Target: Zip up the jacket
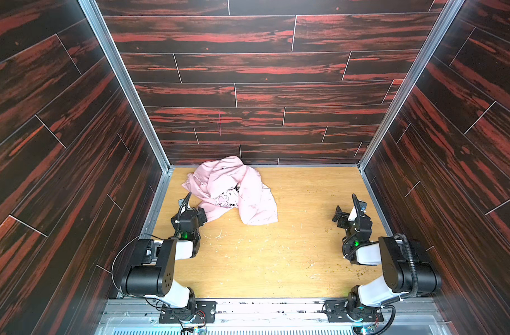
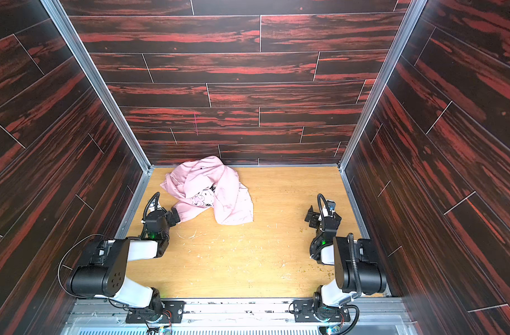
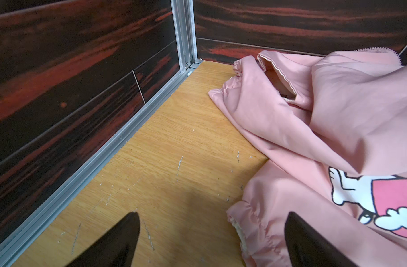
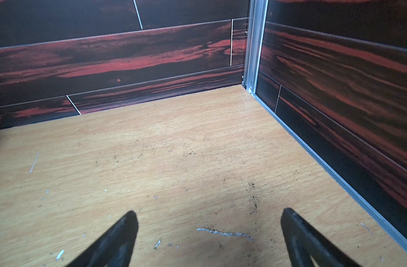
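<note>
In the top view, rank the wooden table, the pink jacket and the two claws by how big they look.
1. table
2. jacket
3. left claw and right claw: both open and about alike in size, so I won't rank one above the other.

Light came evenly from above. The table was bright in both top views and the walls were dark, with pale haze toward the outer edges. The wide lens splayed the rails outward. The jacket looked washed out there, but richer pink with a soft sheen in my left wrist view. My left gripper and right gripper were blurred at the near edge, each over a faint, soft shadow.
</note>
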Robot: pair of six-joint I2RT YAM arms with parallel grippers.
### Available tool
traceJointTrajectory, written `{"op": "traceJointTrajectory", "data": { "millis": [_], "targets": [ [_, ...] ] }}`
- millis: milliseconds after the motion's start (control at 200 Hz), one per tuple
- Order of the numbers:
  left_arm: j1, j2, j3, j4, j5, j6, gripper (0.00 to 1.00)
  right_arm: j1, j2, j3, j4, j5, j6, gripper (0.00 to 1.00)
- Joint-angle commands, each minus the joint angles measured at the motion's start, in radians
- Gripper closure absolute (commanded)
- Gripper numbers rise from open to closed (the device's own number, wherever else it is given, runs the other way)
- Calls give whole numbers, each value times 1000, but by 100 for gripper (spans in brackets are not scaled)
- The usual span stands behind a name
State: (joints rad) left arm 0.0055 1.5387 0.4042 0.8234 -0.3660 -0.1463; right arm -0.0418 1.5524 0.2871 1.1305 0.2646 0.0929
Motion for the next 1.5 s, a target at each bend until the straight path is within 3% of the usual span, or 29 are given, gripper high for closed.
{"op": "traceJointTrajectory", "data": {
  "millis": [0,511,616,791,847,967,1102,1252,1342,1398,1428,1493],
  "targets": [
    [5,-6,10,0,2,8,0,-6,7,6,38,-6,-3,1],
    [5,-8,6,10,-3,7,0,-5,6,3,38,-6,-3,1],
    [5,-41,5,20,-52,-1,0,-7,-17,-2,22,40,28,1],
    [5,-230,81,-280,-98,-26,0,-14,-69,-46,80,-1,12,1],
    [5,-289,98,-326,-124,-59,0,-13,-163,-6,-89,8,14,1],
    [5,-423,144,-424,-69,-108,1,-14,-276,70,-341,32,65,1],
    [5,-534,220,-557,-26,-235,0,-12,-406,183,-658,-47,151,1],
    [5,-571,337,-745,-10,-399,1,-14,-567,320,-931,-101,348,1],
    [5,-539,408,-825,53,-494,0,-14,-558,436,-1083,-157,413,1],
    [5,-488,460,-853,142,-517,1,-19,-510,530,-1213,-136,530,1],
    [5,-457,495,-863,195,-525,0,-35,-475,580,-1251,-203,529,2],
    [5,-358,573,-905,293,-544,6,-49,-391,685,-1306,-387,495,21]
  ]
}}
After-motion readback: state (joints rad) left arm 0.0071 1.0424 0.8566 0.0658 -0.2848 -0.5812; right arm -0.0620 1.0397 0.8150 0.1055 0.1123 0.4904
